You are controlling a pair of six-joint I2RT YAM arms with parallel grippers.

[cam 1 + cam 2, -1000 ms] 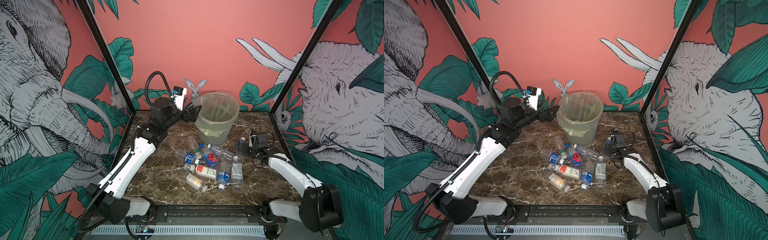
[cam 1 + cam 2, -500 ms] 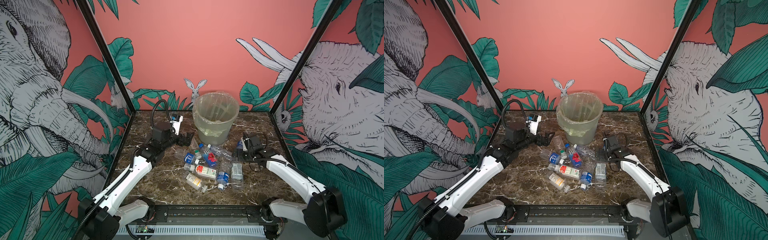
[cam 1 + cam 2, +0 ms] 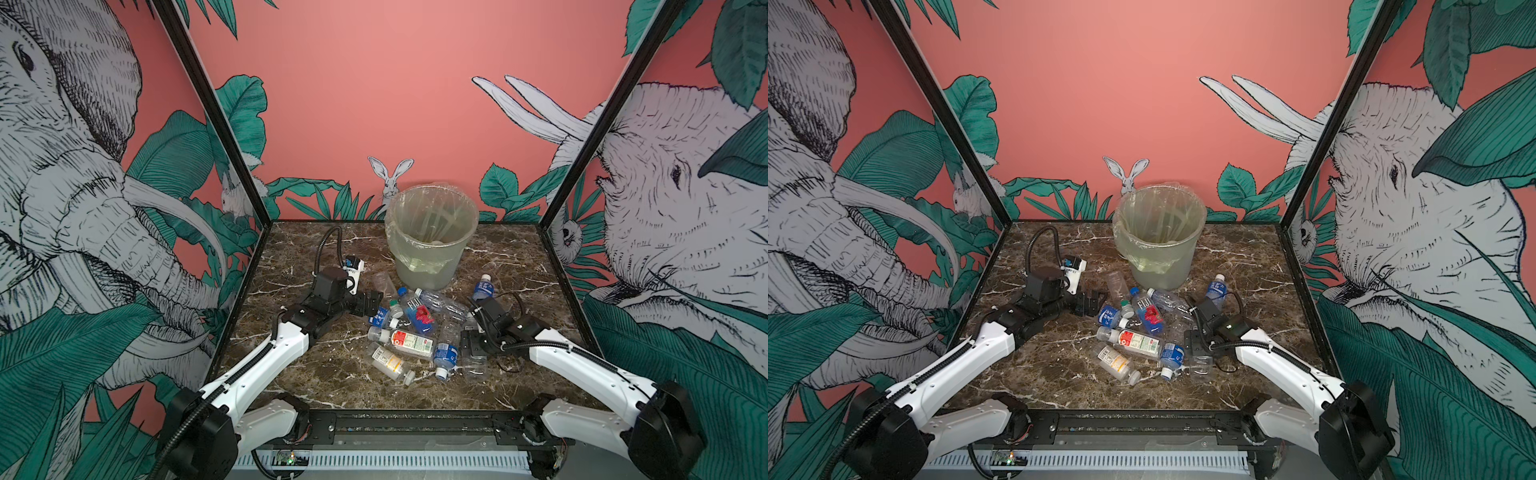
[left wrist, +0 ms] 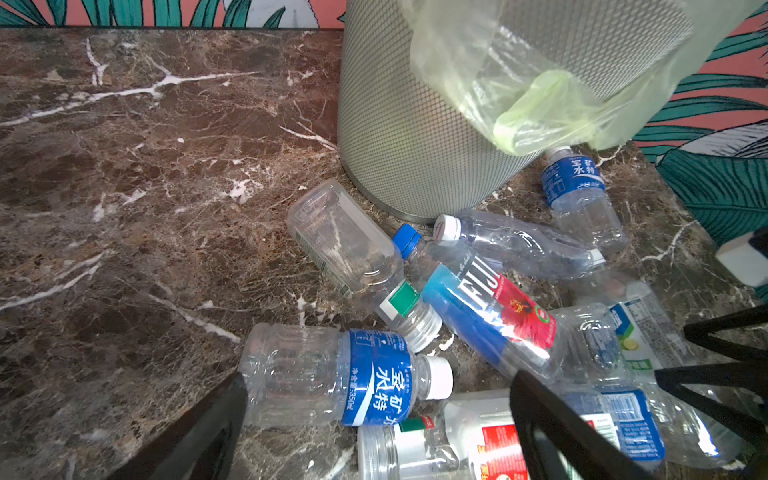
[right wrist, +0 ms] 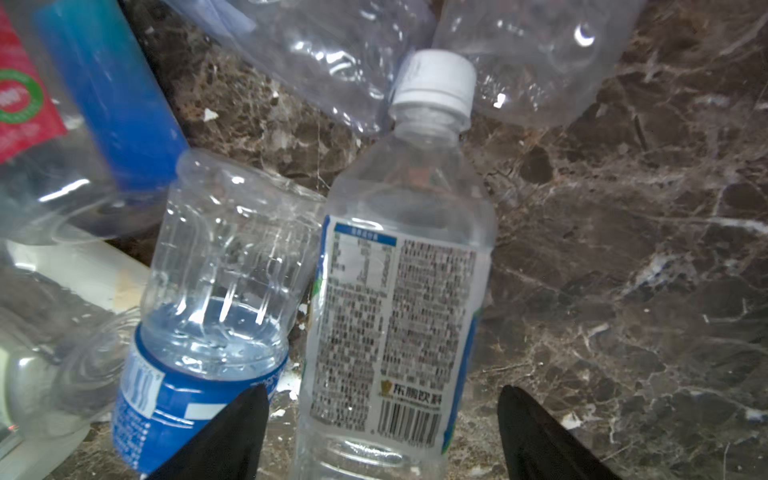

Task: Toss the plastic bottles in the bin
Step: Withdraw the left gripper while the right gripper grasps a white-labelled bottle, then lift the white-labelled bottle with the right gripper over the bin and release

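Far centre on the table (image 3: pixel 316 376): bin (image 3: pixel 430 266). Just near of it, mid-table: plastic bottles (image 3: pixel 409 332) lying heaped, some across others. Lone bottle (image 3: pixel 483 286) right of the bin's base. Left gripper (image 3: pixel 377 305) at the heap's left edge, right gripper (image 3: pixel 473 351) at its right edge.

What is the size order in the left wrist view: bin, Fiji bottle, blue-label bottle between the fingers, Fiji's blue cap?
1. bin, cropped by the frame.
2. Fiji bottle and blue-label bottle: alike, and nearness inflates the latter, so unranked.
3. blue cap.
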